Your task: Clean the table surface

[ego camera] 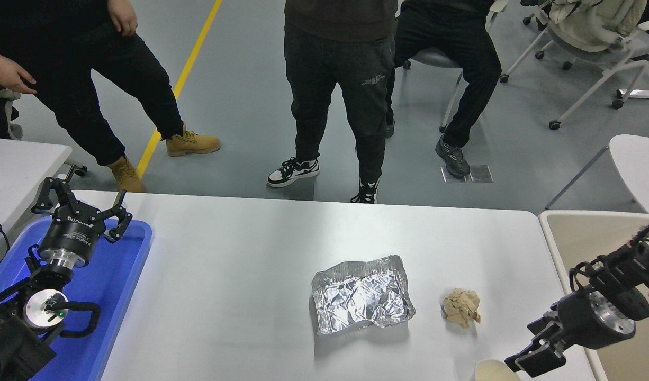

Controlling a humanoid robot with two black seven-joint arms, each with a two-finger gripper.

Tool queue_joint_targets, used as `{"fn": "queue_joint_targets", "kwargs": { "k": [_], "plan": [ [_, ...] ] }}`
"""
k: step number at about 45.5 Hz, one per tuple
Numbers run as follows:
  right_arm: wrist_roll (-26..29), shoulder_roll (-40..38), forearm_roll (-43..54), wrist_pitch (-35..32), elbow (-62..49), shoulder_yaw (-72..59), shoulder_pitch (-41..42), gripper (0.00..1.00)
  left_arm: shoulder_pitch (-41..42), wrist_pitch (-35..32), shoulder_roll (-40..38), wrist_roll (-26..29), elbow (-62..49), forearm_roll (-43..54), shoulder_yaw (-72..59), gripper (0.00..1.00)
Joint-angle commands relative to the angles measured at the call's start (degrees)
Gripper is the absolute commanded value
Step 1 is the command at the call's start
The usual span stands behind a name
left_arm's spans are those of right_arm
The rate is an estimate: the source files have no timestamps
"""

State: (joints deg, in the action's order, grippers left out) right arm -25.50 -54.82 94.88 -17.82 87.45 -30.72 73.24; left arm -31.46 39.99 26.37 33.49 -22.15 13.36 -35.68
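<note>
The table surface (240,254) is a wide glossy white top with rounded corners. On it lie a crumpled silver foil tray (361,295) right of centre and a crumpled brown paper ball (461,307) to its right. The rim of a cream cup (495,371) shows at the bottom edge. My right gripper (525,362) hangs low at the table's near right corner, just right of the cup and apart from the paper ball. It is seen side-on. My left gripper (81,203) is parked open and empty over the blue tray.
A blue plastic tray (118,296) lies at the table's left end. A smaller white table (17,164) stands further left and a beige open bin to the right. Three people (335,79) stand or sit at the far side, with chairs (594,47) behind.
</note>
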Motion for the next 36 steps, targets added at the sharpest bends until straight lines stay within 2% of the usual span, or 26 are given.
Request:
{"fn": "queue_joint_targets", "kwargs": {
  "k": [1,21,36],
  "plan": [
    [0.3,-0.9,-0.4,0.2,-0.2,5.2,-7.3,0.99,0.0,0.0,0.0,0.0,0.0,0.0,0.0,1.0],
    [0.7,-0.6,0.1,3.5,-3.8,8.0,-13.8,0.98,0.0,0.0,0.0,0.0,0.0,0.0,0.0,1.0],
    [1.2,1.1,0.1,6.9,-7.4,8.0,-16.9,0.86,0.0,0.0,0.0,0.0,0.0,0.0,0.0,1.0]
  ]
}}
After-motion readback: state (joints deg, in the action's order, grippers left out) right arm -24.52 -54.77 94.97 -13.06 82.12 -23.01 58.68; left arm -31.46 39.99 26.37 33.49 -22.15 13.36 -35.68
